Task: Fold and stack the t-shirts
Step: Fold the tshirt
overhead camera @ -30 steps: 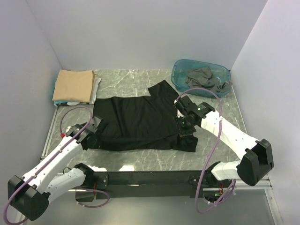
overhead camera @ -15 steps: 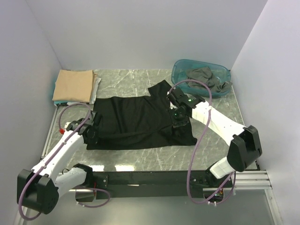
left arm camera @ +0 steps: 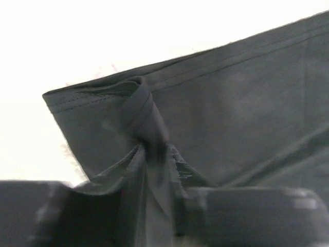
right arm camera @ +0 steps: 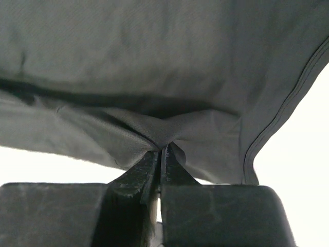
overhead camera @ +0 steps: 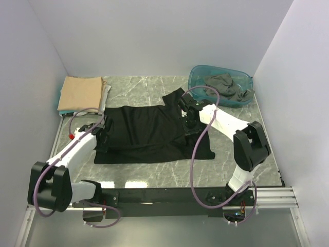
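A black t-shirt lies spread across the middle of the table, its near part doubled back on itself. My left gripper sits at the shirt's left edge. In the left wrist view its fingers stand slightly apart, and a bunched fold of the black t-shirt rests loosely in the gap at the left gripper. My right gripper is over the shirt's right side, below the sleeve. Close up, the right gripper is shut, pinching a pleat of the black cloth.
A folded tan t-shirt lies on thin pale ones at the back left. A teal plastic tub at the back right holds a crumpled dark grey t-shirt. Walls close in the left, back and right sides.
Both arms reached farther over the table, carrying the shirt's near edge back over itself. The left fingers have parted from their pinch; the right ones stayed shut.
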Controlling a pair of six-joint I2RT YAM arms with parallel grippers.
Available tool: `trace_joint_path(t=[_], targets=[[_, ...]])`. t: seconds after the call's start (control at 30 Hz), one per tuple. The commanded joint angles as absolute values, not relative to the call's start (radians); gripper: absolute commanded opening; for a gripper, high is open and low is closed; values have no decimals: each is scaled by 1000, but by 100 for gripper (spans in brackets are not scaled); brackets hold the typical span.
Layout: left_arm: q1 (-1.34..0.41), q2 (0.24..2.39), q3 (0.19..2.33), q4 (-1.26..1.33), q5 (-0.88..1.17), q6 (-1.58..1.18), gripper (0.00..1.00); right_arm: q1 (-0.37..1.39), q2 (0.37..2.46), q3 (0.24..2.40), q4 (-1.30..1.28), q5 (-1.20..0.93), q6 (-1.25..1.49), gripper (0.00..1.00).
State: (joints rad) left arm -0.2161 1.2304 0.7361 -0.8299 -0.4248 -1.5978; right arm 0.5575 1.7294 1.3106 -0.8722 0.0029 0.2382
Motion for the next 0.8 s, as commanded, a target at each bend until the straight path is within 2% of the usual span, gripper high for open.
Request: trace_joint_path(t=[0.0, 0.03, 0.07, 0.1, 0.13, 0.17, 0.2, 0.3, 0.43, 0.5, 0.53, 0.67, 0.77], targets=[[-207, 1256, 798, -805, -472, -1565, 31, 538, 1756, 1374, -786, 48, 233, 4], [-199, 1265, 816, -814, -482, -1565, 39, 534, 1778, 1384, -772, 58, 230, 11], [-198, 1267, 827, -813, -501, -1556, 58, 529, 1792, 1396, -766, 81, 229, 15], [-193, 1269, 839, -810, -514, -1543, 68, 528, 1802, 1422, -746, 95, 221, 23], [-187, 1267, 868, -813, -525, -1539, 77, 528, 1824, 1434, -732, 138, 207, 44], [-186, 1266, 882, -818, -544, -1529, 93, 523, 1835, 1451, -724, 161, 206, 51], [-180, 1258, 896, -810, -554, -1510, 98, 515, 1847, 1489, -729, 187, 209, 55], [-176, 1238, 963, -848, -601, -1485, 99, 511, 1844, 1502, -733, 271, 236, 60], [-176, 1187, 988, -873, -609, -1444, 99, 509, 1680, 1359, -664, 239, 275, 64], [-176, 1146, 963, -815, -537, -1410, 99, 511, 1620, 1252, -623, 157, 281, 69], [-176, 1129, 919, -780, -502, -1351, 99, 511, 1577, 1220, -614, 117, 287, 78], [-176, 1068, 806, -623, -345, -1252, 100, 509, 1516, 1041, -493, -127, 304, 84], [-176, 1036, 732, -514, -233, -1155, 99, 511, 1522, 997, -425, -188, 322, 87]])
